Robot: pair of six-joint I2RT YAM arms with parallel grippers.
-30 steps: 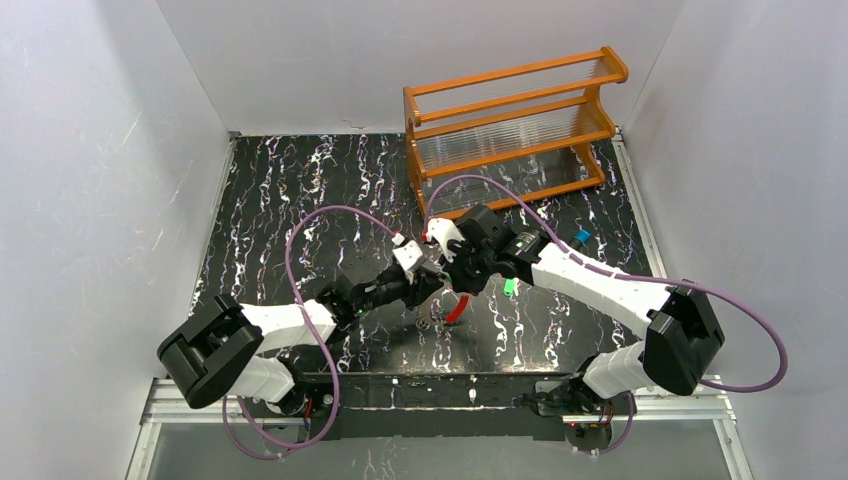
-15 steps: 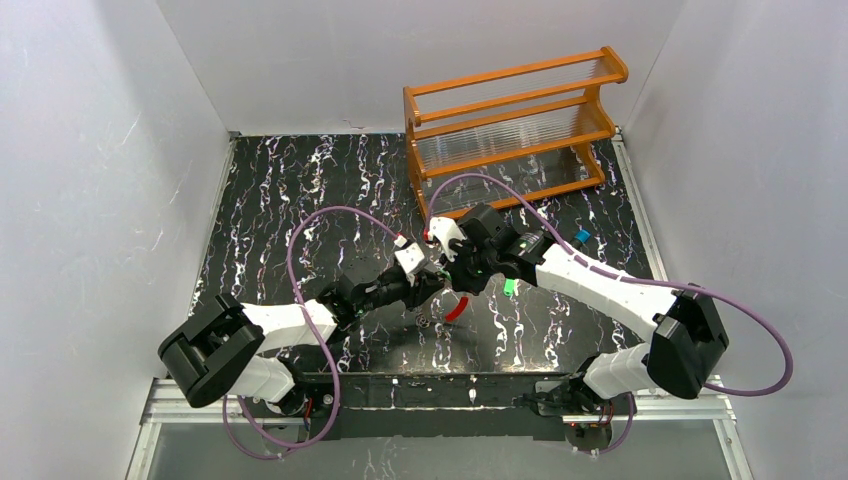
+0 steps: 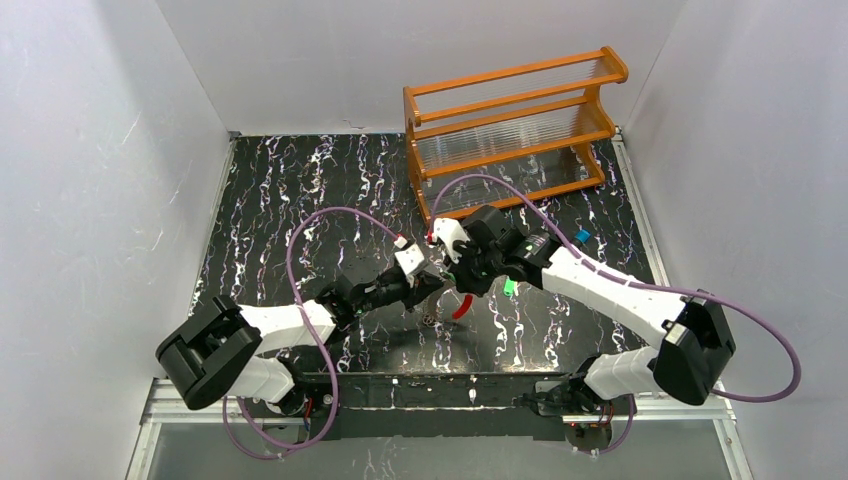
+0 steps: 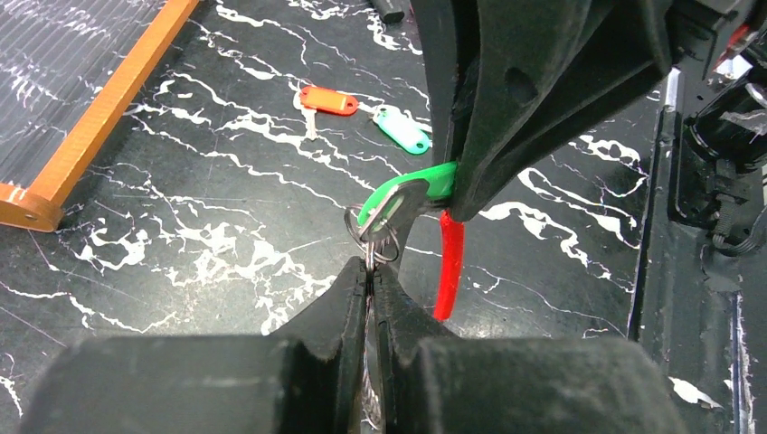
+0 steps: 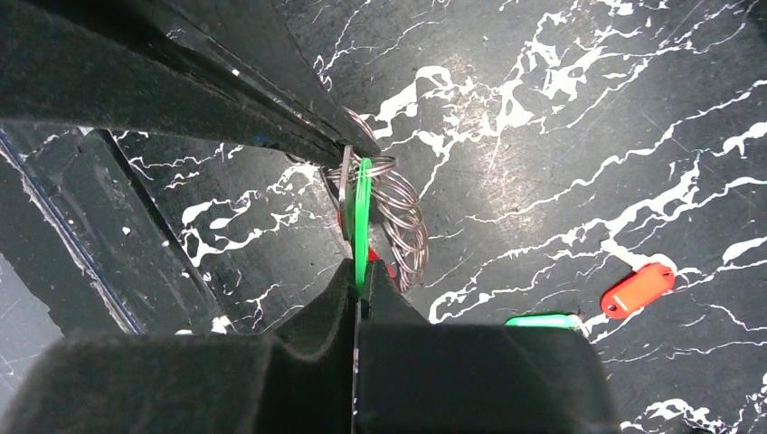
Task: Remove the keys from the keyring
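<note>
I find the left tool pinched together on the silvery keyring, held above the counter. The right tool meets it from the opposite side, clamped on the head of a green key that lies against the ring, with a red key hanging below. Beyond them I note a loose red key and a loose teal key just beside each other on the counter, and an orange rack at the far edge.
</note>
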